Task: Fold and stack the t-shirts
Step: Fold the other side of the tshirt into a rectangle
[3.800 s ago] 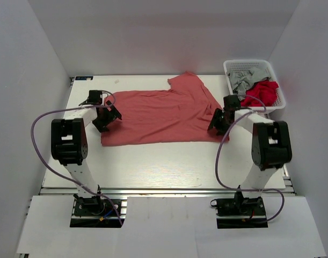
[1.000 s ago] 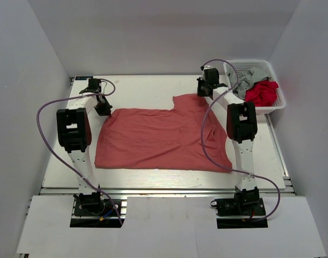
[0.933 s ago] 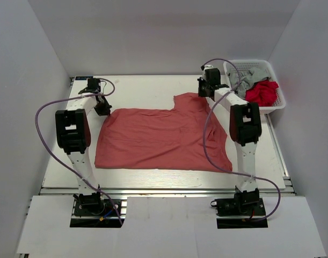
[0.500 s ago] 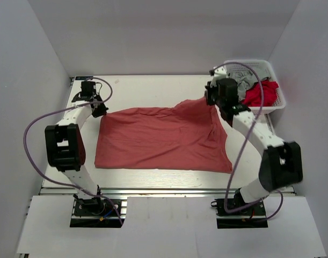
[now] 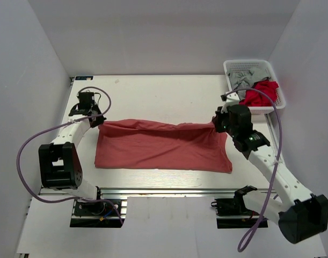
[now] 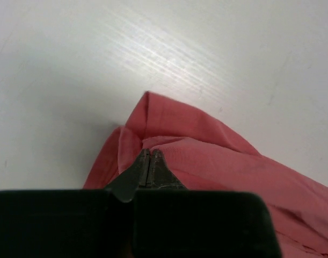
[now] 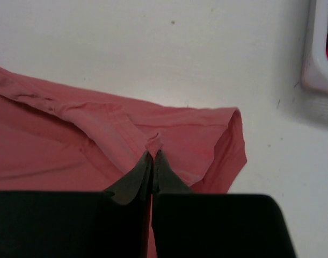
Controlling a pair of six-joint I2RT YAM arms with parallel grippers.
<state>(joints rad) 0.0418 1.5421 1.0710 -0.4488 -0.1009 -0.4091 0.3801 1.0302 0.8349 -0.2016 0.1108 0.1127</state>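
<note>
Two grippers, L gripper (image 5: pixel 96 122) & R gripper (image 5: pixel 217 123), each pinched shut on a far corner of salmon-red t-shirt (image 5: pixel 164 148) left of basket (image 5: pixel 247 61), are dragging that edge nearward, halving it vs. a sec ago; grey t-shirt (image 5: pixel 240 80) & red t-shirt (image 5: pixel 260 92) are waiting in basket.

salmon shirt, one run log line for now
salmon shirt: far edge pinched | left gripper: shut on it | right gripper: shut on it
</note>
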